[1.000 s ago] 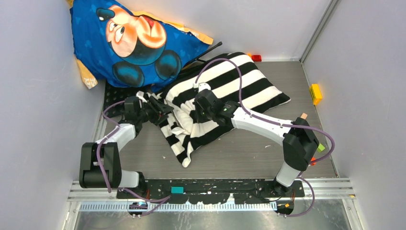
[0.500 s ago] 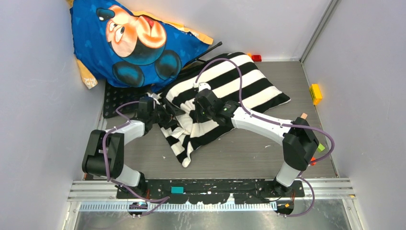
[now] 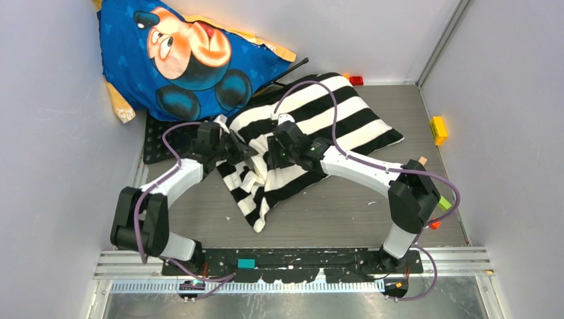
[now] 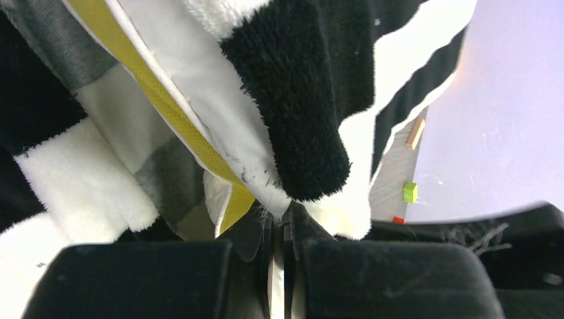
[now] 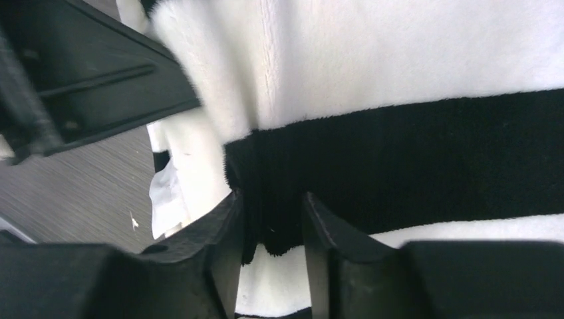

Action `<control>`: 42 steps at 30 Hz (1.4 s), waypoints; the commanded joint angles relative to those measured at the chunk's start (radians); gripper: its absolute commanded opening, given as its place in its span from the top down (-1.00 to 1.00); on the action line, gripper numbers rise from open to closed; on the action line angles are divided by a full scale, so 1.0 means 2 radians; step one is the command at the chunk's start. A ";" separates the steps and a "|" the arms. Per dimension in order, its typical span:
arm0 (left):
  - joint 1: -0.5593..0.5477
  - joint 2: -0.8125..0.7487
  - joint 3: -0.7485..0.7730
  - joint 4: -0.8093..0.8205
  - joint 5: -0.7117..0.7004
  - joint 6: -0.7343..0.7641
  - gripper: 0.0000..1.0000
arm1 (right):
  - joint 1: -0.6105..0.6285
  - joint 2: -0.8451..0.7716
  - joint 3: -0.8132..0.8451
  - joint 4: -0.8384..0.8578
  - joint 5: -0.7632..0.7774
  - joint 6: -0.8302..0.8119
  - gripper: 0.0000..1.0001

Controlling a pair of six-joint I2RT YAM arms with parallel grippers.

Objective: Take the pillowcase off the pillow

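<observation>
Pillowcase (image 5: 412,146) fold between right jaws; left jaws apparently pinch pillow (image 4: 193,73).

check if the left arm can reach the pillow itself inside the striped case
Likely yes: the left gripper is at the open end of the pillowcase, shut on what looks like the yellow-trimmed white edge of the pillow, with nothing between.

The left arm (image 3: 174,183) and right arm (image 3: 362,171) share one build: white shell links between chunky black joint housings, with the bulkiest housings nearest the black base plate (image 3: 299,259). A lilac cable (image 3: 312,83) loops along each. The left gripper (image 3: 241,151) and right gripper (image 3: 269,159) are matte black, with blocky fingers (image 5: 213,266).
</observation>
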 commanded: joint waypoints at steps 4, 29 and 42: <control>-0.003 -0.081 0.047 -0.033 0.005 0.015 1.00 | 0.046 -0.039 0.030 -0.067 0.033 -0.004 -0.27; 0.020 -0.122 0.128 -0.128 0.055 -0.007 1.00 | 0.041 -0.056 -0.107 0.006 0.097 0.020 0.36; 0.060 -0.111 0.200 -0.158 0.160 -0.031 1.00 | -0.106 -0.086 -0.210 0.061 0.021 0.041 0.64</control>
